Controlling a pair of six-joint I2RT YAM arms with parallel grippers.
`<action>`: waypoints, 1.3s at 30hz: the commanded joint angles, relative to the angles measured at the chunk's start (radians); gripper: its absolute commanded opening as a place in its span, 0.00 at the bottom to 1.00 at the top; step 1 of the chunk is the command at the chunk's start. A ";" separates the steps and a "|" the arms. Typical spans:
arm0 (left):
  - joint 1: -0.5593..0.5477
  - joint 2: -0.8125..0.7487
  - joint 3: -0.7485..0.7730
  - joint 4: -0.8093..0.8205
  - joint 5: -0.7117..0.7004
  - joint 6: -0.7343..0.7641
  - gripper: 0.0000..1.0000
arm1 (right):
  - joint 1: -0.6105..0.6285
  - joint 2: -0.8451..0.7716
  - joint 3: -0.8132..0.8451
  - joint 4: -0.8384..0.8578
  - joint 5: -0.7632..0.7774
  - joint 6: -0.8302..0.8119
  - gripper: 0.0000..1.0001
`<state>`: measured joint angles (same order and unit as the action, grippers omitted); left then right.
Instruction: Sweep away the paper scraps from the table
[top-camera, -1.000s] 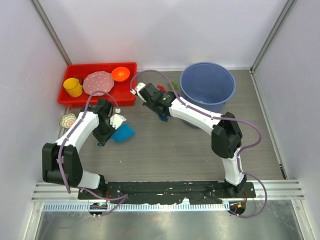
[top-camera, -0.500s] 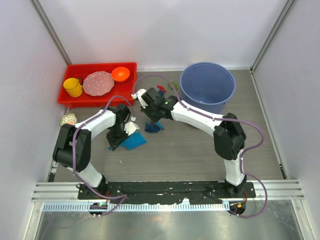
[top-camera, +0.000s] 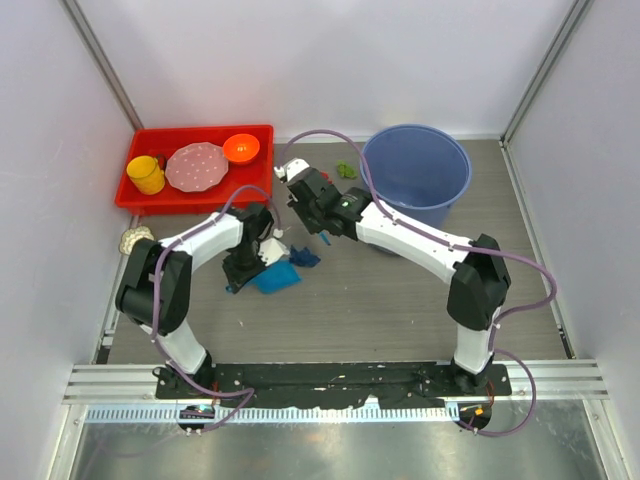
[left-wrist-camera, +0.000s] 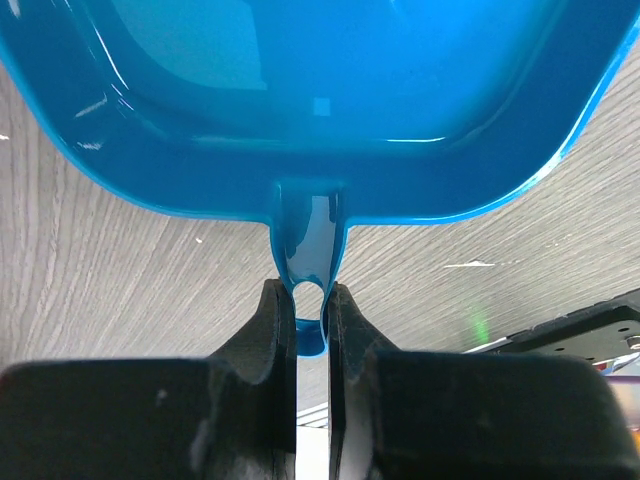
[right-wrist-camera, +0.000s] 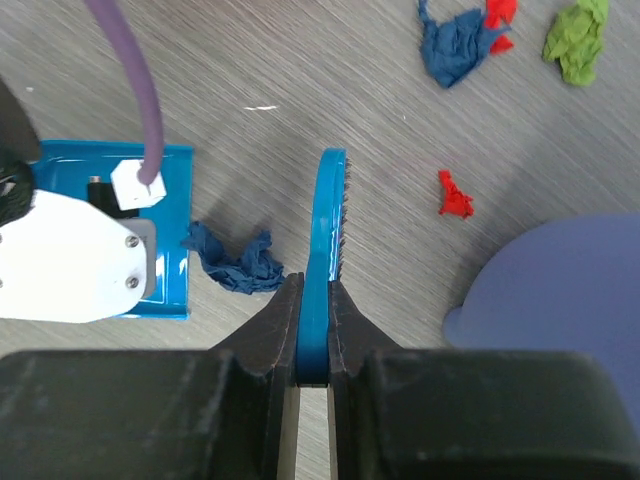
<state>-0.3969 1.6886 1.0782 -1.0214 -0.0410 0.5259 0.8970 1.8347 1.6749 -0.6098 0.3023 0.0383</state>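
Note:
My left gripper (top-camera: 243, 268) is shut on the handle (left-wrist-camera: 310, 262) of the blue dustpan (top-camera: 276, 279), which lies flat on the table (top-camera: 380, 300). My right gripper (top-camera: 322, 213) is shut on the blue hand brush (right-wrist-camera: 327, 225), held on edge just right of the pan. A dark blue paper scrap (right-wrist-camera: 235, 262) lies between the brush and the pan's lip (right-wrist-camera: 110, 235); it also shows in the top view (top-camera: 305, 258). Beyond the brush lie another dark blue scrap (right-wrist-camera: 455, 45), red scraps (right-wrist-camera: 456, 196) and a green scrap (right-wrist-camera: 578, 38).
A blue bucket (top-camera: 415, 175) stands at the back right, close to the right arm. A red tray (top-camera: 140, 198) with a yellow cup, a pink plate and an orange bowl is at the back left. A small patterned dish (top-camera: 133, 240) sits by the left wall.
My left gripper has slid the dustpan to the right. My right gripper swept the brush toward the pan, then drew back; the dark blue scrap now lies at the pan's lip.

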 joint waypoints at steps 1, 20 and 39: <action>-0.007 0.032 0.055 -0.008 -0.013 0.008 0.00 | 0.000 0.072 0.011 0.004 0.057 0.074 0.01; -0.017 0.045 0.092 0.040 0.184 -0.001 0.00 | -0.001 -0.069 -0.067 0.188 -0.309 0.264 0.01; 0.049 -0.047 0.193 0.037 0.383 -0.067 0.00 | 0.000 -0.416 -0.035 0.048 -0.094 0.050 0.01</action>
<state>-0.3740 1.6947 1.1885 -0.9802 0.2901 0.4969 0.8936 1.5276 1.6451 -0.5564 0.3115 0.1795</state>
